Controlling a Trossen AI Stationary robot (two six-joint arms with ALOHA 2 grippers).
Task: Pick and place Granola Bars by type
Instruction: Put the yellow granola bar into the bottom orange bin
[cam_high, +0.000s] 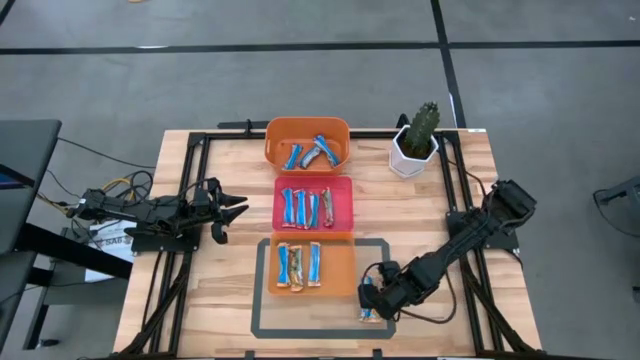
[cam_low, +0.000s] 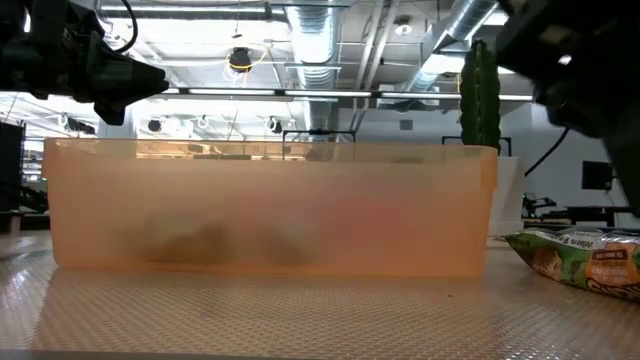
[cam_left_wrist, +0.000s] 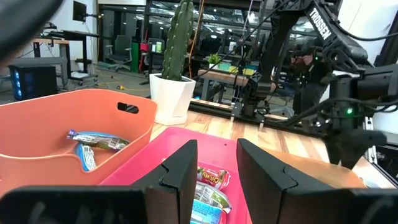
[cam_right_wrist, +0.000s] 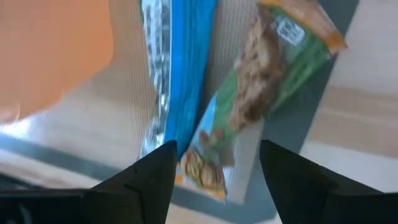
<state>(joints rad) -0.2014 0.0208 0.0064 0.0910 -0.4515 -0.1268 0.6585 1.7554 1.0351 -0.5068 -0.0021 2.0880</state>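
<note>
Orange tray (cam_low: 270, 205) wall blurs its bars (cam_low: 210, 240).

Potted cactus (cam_high: 417, 138) at table (cam_high: 190, 290) far corner, beside orange tray (cam_high: 277, 141).

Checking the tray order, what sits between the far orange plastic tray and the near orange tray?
In the high view, the pink-red rectangular tray, holding bars, sits between the far orange tray and the near orange tray.

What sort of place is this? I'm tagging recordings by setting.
Probably a robotics lab or open workshop. Exposed silver ceiling ducts run overhead, desks with office chairs fill the room behind, and the light wooden table carries a black metal frame for the two arms.
</note>
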